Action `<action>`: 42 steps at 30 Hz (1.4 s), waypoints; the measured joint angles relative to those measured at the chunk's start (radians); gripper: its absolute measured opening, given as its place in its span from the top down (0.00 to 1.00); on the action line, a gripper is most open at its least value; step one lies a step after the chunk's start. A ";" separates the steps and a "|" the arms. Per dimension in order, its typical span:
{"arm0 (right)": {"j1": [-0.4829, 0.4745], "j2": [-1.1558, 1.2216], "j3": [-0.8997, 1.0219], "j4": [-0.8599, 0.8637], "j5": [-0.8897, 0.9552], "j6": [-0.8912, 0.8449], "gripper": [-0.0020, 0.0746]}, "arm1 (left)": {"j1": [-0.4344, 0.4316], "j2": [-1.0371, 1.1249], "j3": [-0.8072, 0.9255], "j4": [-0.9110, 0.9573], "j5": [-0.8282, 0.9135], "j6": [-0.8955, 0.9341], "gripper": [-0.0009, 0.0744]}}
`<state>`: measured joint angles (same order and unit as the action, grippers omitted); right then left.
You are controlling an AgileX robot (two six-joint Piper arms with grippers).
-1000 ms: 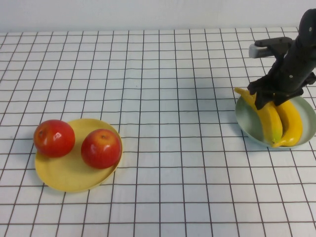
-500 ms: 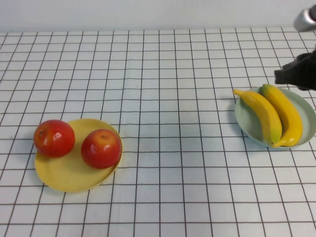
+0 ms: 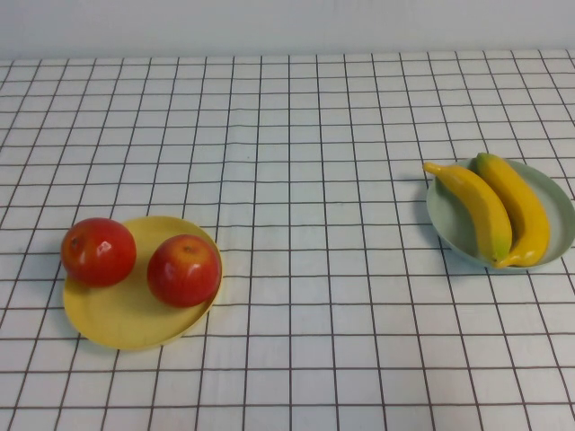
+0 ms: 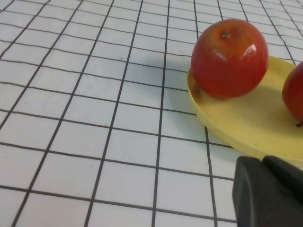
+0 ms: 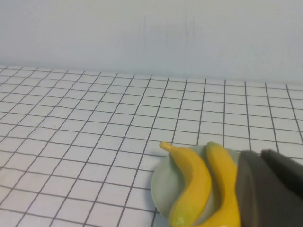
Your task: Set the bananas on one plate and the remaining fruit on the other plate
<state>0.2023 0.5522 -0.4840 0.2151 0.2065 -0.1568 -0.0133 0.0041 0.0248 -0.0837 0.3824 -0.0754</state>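
Two yellow bananas point(image 3: 490, 209) point(image 3: 519, 205) lie side by side on the mint-green plate point(image 3: 562, 212) at the right; they also show in the right wrist view point(image 5: 194, 187) point(image 5: 226, 189) on that plate point(image 5: 161, 187). Two red apples point(image 3: 98, 251) point(image 3: 184, 269) sit on the yellow plate point(image 3: 126, 314) at the left. Both apples show in the left wrist view on the yellow plate point(image 4: 246, 127). Neither arm shows in the high view. My left gripper point(image 4: 262, 161) is shut and empty, near the yellow plate. My right gripper point(image 5: 260, 155) is shut and empty, high up and well back from the bananas.
The table is covered by a white cloth with a black grid point(image 3: 296, 180). A pale wall point(image 5: 151, 33) stands behind the table's far edge.
My right arm has drawn back from over the bananas and left the high view to the right. Bananas, apples and plates have not moved.
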 joint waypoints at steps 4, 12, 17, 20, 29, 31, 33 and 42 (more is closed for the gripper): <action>0.000 -0.180 0.121 -0.013 0.008 0.000 0.99 | 0.000 0.000 0.000 0.000 0.000 0.000 0.99; 0.000 -0.378 0.316 -0.019 0.008 0.020 0.99 | 0.000 0.000 0.000 0.000 0.000 0.000 0.99; -0.003 -0.382 0.398 -0.019 -0.060 0.038 0.99 | 0.000 0.000 0.000 0.000 0.000 0.000 0.99; -0.033 -0.383 0.467 -0.019 -0.117 0.104 0.99 | 0.000 0.000 0.000 0.000 0.000 0.000 0.99; -0.199 -0.531 0.509 -0.096 -0.059 0.147 0.99 | 0.000 0.000 0.000 0.000 0.000 0.000 0.99; -0.238 -0.556 0.509 -0.103 -0.009 0.129 0.99 | 0.000 0.000 0.000 0.000 0.000 0.000 0.99; -0.256 -0.559 0.509 -0.103 0.067 0.117 0.99 | 0.000 0.000 0.000 0.000 0.000 0.000 0.99; -0.238 -0.559 0.514 -0.077 0.134 0.105 0.99 | 0.000 0.000 0.000 0.000 0.000 0.000 0.99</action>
<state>-0.0356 -0.0071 0.0301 0.1384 0.3401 -0.0521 -0.0133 0.0041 0.0248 -0.0837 0.3824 -0.0754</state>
